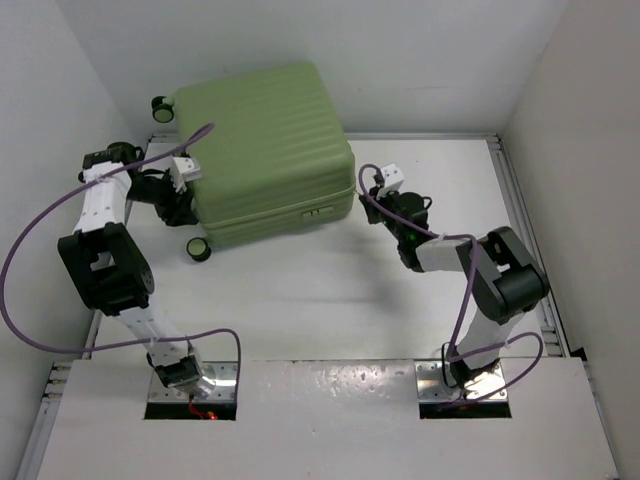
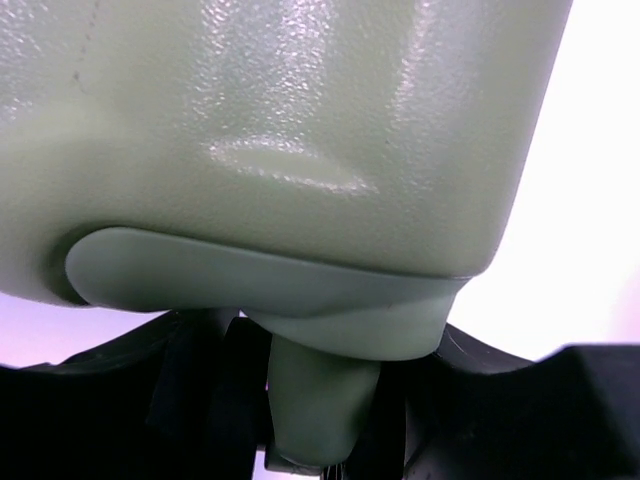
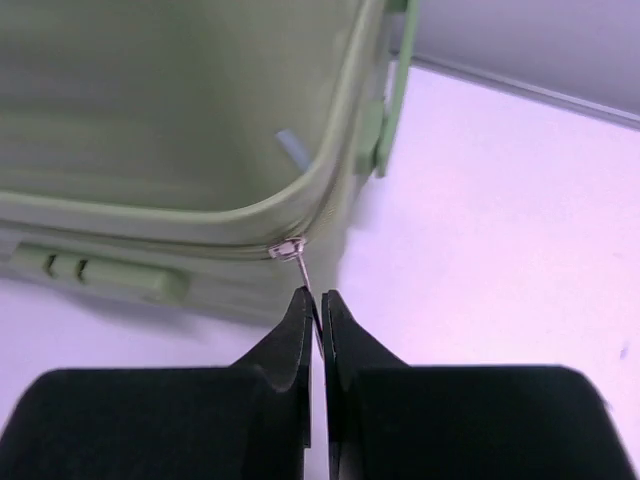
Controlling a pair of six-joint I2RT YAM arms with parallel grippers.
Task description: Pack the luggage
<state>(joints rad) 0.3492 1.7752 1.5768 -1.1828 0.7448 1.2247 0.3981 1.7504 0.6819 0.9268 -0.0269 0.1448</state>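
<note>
- The luggage [image 1: 270, 150] lies closed on its broad side at the far left part of the bench [image 1: 330, 300], and one arm is at each end of it.
- The left arm [image 1: 105, 215] reaches to the left end, between the two wheels [image 1: 199, 248]. The left jaws are grasping a pale green stub [image 2: 315, 400] that sticks out under the shell.
- The right arm [image 1: 470, 265] reaches to the near right corner of the luggage. The right jaws are clenched on the thin metal zipper pull [image 3: 302, 272], right at the rounded corner.
- From the top I see only that both arms touch the case. I cannot see the pull or the stub there.
- The left wrist view is filled by the green shell [image 2: 300, 120], with dark fingers [image 2: 220, 400] beside the stub.
- The right wrist view also gives me the zipper line and a small green latch [image 3: 100, 275] on the side wall.
</note>
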